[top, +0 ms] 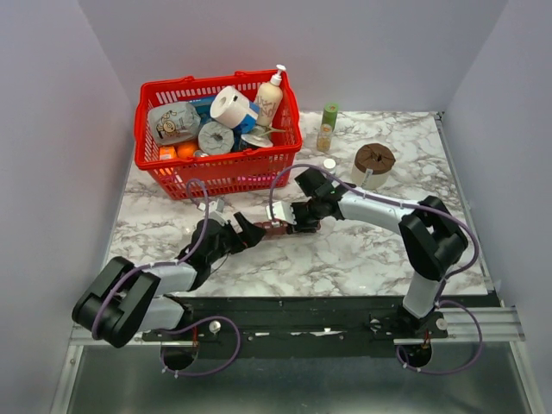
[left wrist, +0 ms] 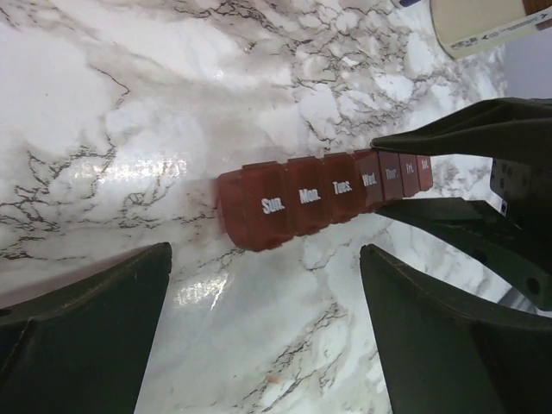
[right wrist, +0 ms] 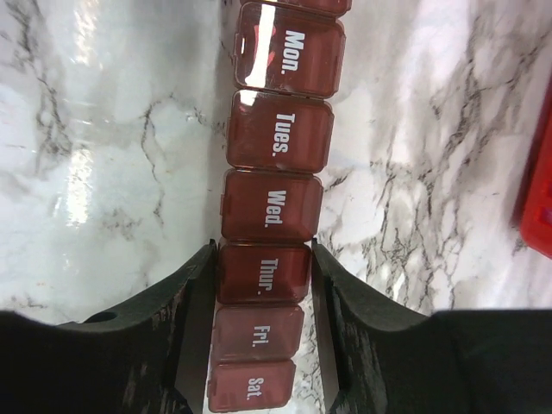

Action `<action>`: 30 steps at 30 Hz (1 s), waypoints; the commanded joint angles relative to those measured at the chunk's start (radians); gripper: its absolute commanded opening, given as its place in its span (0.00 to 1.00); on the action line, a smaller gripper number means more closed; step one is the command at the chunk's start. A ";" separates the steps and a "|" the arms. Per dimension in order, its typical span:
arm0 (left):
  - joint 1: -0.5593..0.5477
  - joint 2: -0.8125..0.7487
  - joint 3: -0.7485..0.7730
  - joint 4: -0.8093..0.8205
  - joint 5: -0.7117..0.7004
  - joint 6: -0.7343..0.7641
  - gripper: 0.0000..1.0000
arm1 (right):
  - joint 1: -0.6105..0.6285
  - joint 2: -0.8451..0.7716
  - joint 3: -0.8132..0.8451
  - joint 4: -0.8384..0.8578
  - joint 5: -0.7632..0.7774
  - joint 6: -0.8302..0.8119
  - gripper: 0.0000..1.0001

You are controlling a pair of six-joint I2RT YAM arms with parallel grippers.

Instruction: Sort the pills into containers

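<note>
As seen from above, lying flat near the middle of the marble table (top: 362, 250): containers (top: 274, 228), one dark red-brown strip of day-marked cells, long axis running from 9 to 3 o'clock. Labelled Sun. through Sat. in white in the left wrist view (left wrist: 297, 203), with Sun. nearest that camera. Every lid in sight down. Right gripper (top: 289, 226) reaching in from 3 o'clock, closed snugly on the strip. Seen in its own wrist view (right wrist: 263, 259) with one black finger (right wrist: 194, 285) pressed to each long side of the Thur. cell; Fri. and Sat. back between the fingers, Wed., Tues. and Mon. running out ahead toward 12 o'clock (right wrist: 272, 198). Left gripper (top: 259, 233) coming from 8 o'clock at the Sun. end, spread wide (left wrist: 266, 259) and gripping nothing, both fingers (left wrist: 95, 328) apart from the strip, with bare marble between. From the strip: red basket (top: 216, 129) of groceries at 11 o'clock, touching nothing of the task; green-capped bottle (top: 328, 127) at 1 o'clock; round cream tub (top: 373, 164) with brown top at 2 o'clock, and a small white cap (top: 329, 163) just beside it, at its 9 o'clock.
</note>
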 commanded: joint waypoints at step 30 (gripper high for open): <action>0.161 0.406 -0.106 1.051 0.438 -0.540 0.53 | 0.007 -0.107 -0.028 0.000 -0.265 0.138 0.38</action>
